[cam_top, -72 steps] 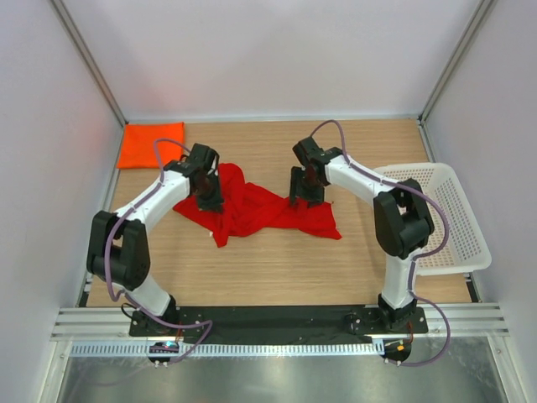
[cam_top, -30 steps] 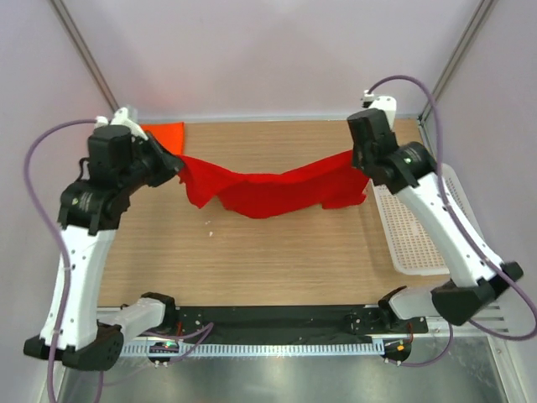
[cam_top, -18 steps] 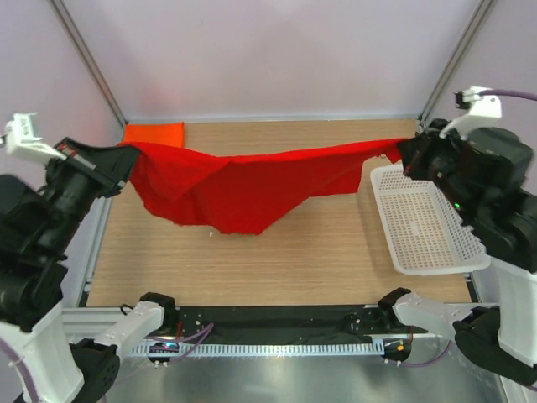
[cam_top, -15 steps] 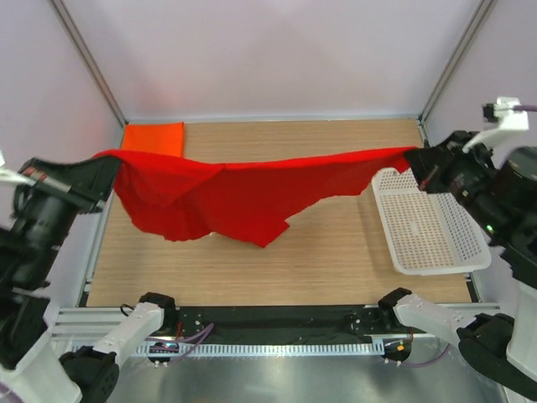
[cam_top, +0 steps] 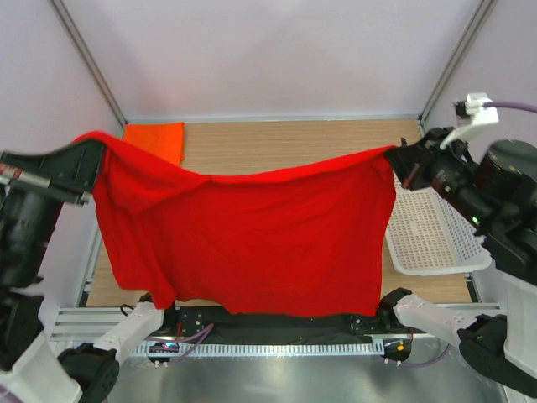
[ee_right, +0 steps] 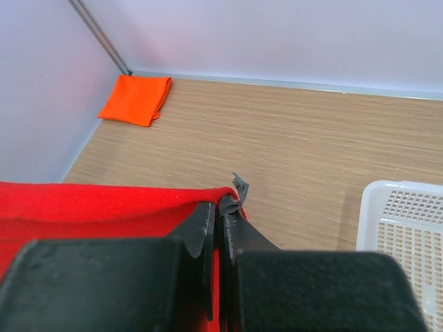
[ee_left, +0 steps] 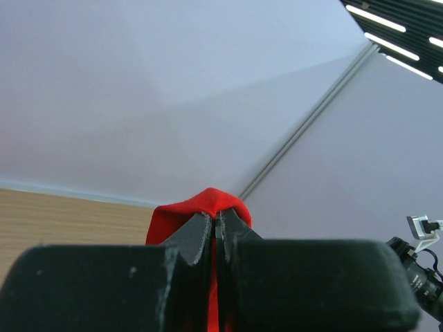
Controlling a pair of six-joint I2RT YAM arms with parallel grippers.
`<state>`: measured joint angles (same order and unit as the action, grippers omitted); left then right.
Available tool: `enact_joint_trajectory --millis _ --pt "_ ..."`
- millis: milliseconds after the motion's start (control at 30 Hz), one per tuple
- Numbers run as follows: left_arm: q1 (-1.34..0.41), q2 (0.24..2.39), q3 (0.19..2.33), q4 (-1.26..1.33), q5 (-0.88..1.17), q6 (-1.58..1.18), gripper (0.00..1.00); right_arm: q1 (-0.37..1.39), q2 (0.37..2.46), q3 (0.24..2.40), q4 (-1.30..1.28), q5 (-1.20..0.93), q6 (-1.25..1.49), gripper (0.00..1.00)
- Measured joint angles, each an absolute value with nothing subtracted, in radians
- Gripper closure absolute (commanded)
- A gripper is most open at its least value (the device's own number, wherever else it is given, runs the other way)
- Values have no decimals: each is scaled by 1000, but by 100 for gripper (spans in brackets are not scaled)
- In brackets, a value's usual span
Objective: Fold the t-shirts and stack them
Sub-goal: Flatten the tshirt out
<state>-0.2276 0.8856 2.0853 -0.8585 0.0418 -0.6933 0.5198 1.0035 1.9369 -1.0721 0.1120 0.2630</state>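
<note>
**Red t-shirt hangs spread wide between both arms**

On the left, the left fingers [cam_top: 92, 153] are raised high beside the left wall. They are pressed together on one top corner of the red t-shirt [cam_top: 252, 239]. The left wrist view shows the two tips closed to a thin slit, with a small hump of red cloth poking out past them.

Just behind that corner, the orange t-shirt [cam_top: 153, 141] lies folded into a flat rectangle at the far left corner of the desk [cam_top: 285, 143]. In the top view the lifted red cloth overlaps its near left edge. Whether the two shirts touch cannot be told.

Across the middle, the red t-shirt hangs as one broad sheet. Its top edge sags in a shallow curve between the two held corners. From above, it hides most of the desk, and its lower edge covers the near rail and part of the arm bases. A narrower flap hangs at the left. Whether any cloth rests on the desk cannot be told.

On the right, the right fingers [cam_top: 394, 157] are also held high and closed on the other top corner. The right wrist view shows the tips clamped tight on the cloth's upper edge, the red fabric stretching away to the left.

The white mesh basket [cam_top: 440, 243] sits on the right side of the desk, under the right arm. From above, the shirt's right edge overlaps its left rim.
</note>
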Motion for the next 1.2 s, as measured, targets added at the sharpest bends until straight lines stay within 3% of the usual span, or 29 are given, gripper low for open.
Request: enact_joint_trajectory --millis 300,900,1100,1200 --pt "-228 1073 2132 -804 27 -670 100 520 1135 1951 -1045 114 228 99" --pt "-228 831 2287 -791 26 -751 100 520 921 2140 -1114 -164 308 99" --pt "-228 906 2264 -719 26 -749 100 520 934 2065 -1047 -119 336 99" --pt "-228 963 2153 -628 23 -729 100 521 936 1911 -948 -21 336 99"
